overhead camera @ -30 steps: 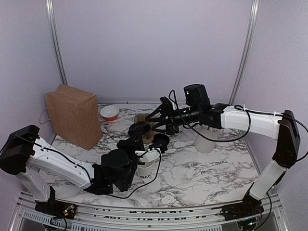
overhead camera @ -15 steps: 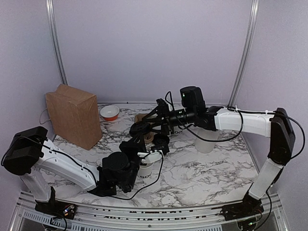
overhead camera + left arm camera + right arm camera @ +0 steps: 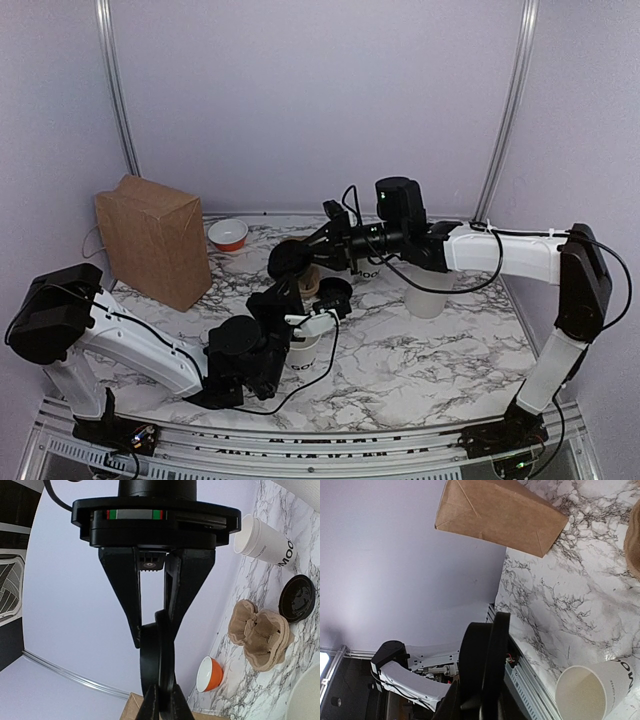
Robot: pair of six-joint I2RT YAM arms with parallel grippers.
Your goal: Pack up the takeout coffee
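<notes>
- looking at your right fingers [image 3: 330, 242], you'll find them closed on one rim of a black lid [image 3: 288, 257], which is held tilted and clear of the tabletop [image 3: 420, 350].
- your left fingers [image 3: 122, 590] are almost together, pinching the opposite rim of that same lid.
- the paper cup [image 3: 303, 350] with dark lettering stands upright and lidless on the marble, just beside your left wrist.
- a second black lid [image 3: 335, 293] lies flat just beside the brown cup carrier [image 3: 303, 278].
</notes>
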